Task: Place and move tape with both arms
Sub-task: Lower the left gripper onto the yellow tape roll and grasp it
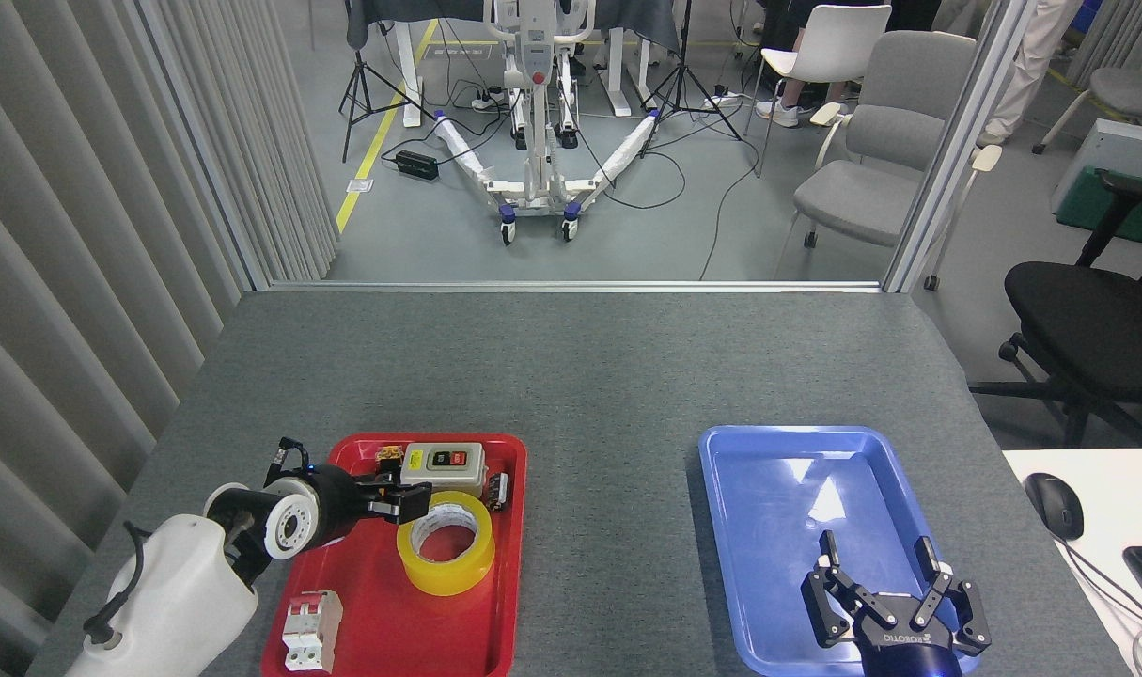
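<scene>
The tape (pixel 445 543) lies in the red tray (pixel 364 602); blue tray (pixel 768 527) empty.

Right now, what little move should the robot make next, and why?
Probably ease the left gripper a touch lower and over the tape, then close on its rim. The gripper is still moving above the roll's upper left edge in the red tray without holding it, while the right gripper waits open over the blue tray.

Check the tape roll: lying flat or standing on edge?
Lying flat. The tape rests in the red tray with its round core opening facing up; the left gripper is still above its rim.
</scene>
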